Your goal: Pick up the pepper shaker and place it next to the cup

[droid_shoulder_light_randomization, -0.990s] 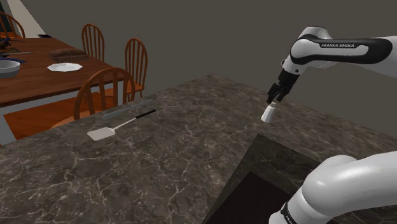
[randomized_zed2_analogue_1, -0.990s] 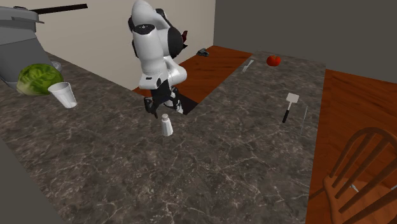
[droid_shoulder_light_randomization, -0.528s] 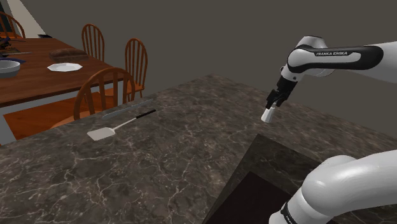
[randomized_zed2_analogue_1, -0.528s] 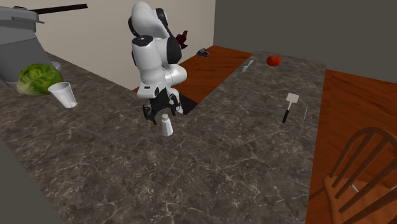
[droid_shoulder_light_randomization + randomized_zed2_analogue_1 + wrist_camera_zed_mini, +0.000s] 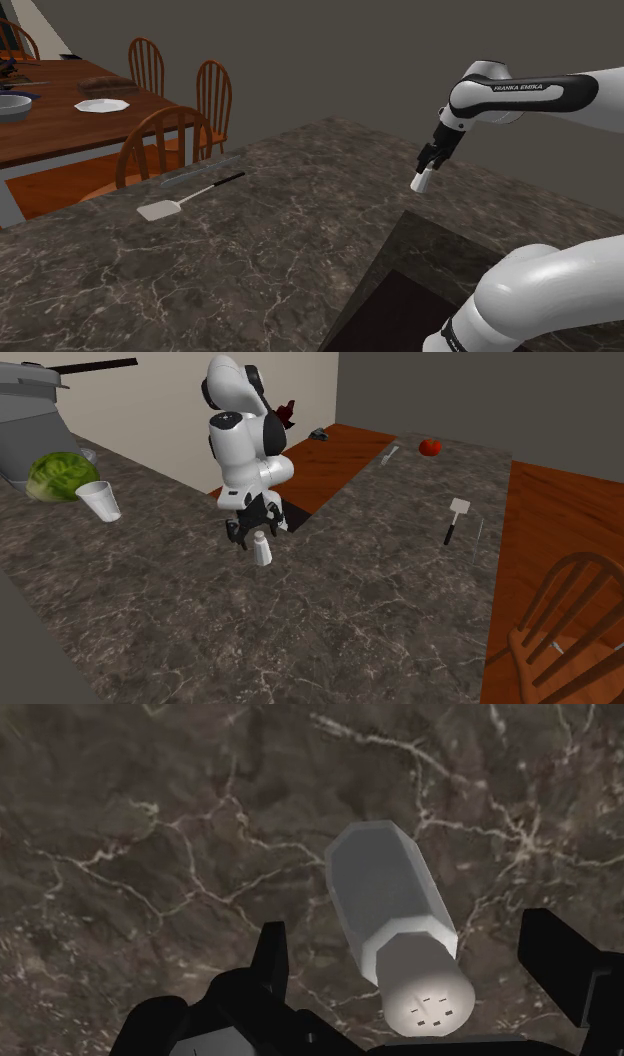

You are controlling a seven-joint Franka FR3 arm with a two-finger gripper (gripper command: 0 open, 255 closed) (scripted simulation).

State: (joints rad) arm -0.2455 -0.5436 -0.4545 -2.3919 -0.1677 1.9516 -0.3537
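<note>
Gripper (image 5: 405, 929) is spread w/ its 2 fingers (image 5: 272, 954) either side of the white pepper shaker (image 5: 392, 894), not touching it; lined up for a pinch, I'd judge. Shaker stands upright on the dark veined table (image 5: 330, 612), well apart from the white cup (image 5: 100, 501); cup's contents can't be told.

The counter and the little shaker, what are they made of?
The counter looks like dark stone, maybe marble: pale veins run through its brown-grey top, and it has little shine. The shaker is plain pale grey with flat sides and a white top with small holes. What it is made of can't be told.
</note>
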